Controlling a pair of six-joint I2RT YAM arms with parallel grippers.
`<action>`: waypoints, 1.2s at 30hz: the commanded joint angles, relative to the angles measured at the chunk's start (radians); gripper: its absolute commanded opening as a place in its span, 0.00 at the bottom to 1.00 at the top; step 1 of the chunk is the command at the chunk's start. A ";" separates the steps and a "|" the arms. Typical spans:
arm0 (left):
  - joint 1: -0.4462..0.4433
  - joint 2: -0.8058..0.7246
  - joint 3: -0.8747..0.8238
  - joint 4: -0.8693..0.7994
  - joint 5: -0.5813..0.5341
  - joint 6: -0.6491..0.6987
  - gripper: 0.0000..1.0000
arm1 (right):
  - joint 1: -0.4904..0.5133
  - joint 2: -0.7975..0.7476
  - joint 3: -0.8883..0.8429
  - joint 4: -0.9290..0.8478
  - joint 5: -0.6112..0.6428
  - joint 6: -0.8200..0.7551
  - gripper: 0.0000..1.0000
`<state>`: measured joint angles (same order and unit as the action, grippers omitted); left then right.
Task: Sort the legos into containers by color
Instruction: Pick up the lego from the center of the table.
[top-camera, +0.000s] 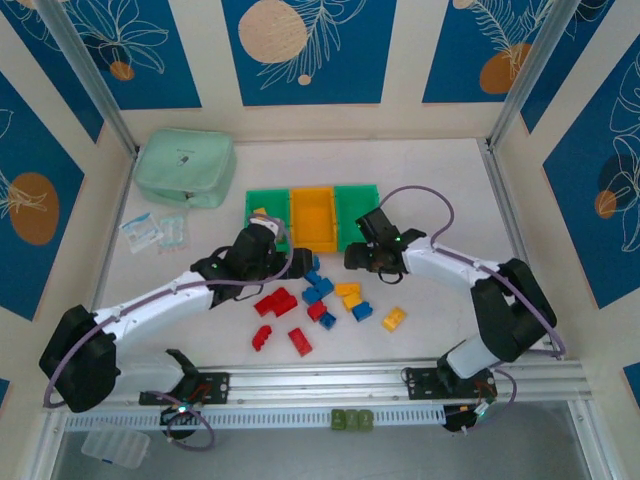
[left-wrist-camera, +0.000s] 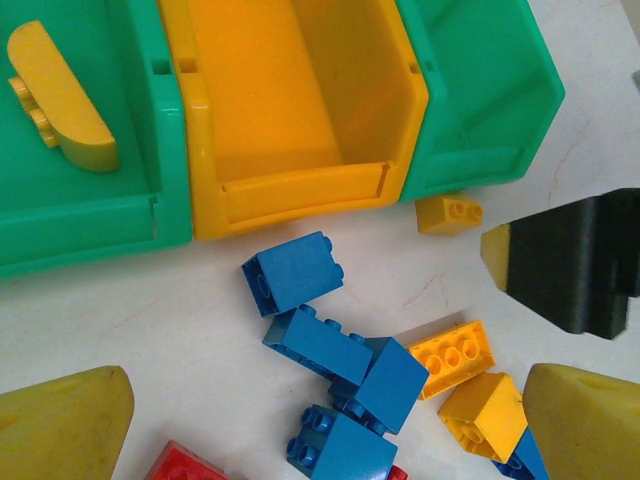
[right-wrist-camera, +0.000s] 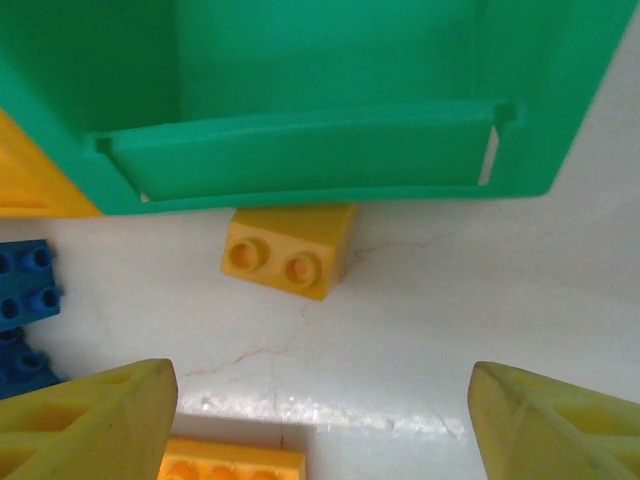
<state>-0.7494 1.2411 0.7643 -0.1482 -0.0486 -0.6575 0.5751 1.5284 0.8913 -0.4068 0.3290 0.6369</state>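
3 joined bins (top-camera: 312, 215), 1 yellow lego (left-wrist-camera: 62, 98) inside; left end effector (left-wrist-camera: 328, 425) apart, right end effector (right-wrist-camera: 320, 405) apart.

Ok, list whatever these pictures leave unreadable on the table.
Red brick: left wrist view, cut off by the bottom edge, so its shape is unclear.
Yellow brick: right wrist view, cut off by the bottom edge.
Left green bin, front part: top view, covered by the left gripper.
Clear packets: top view, too small to tell their contents.

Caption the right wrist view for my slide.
Open right gripper above a yellow two-stud brick lying just outside the green bin.
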 joint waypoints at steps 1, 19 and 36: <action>-0.010 0.005 0.027 0.020 0.002 -0.013 0.99 | 0.008 0.037 0.034 0.049 0.019 0.010 0.75; -0.010 -0.026 0.020 -0.009 -0.049 0.006 0.99 | 0.022 0.190 0.101 0.117 0.066 -0.005 0.54; -0.010 -0.062 0.015 -0.023 -0.062 -0.002 0.99 | 0.093 0.109 0.077 0.025 0.177 -0.025 0.33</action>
<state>-0.7506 1.2129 0.7643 -0.1558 -0.0902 -0.6567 0.6472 1.7012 0.9688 -0.3286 0.4538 0.6174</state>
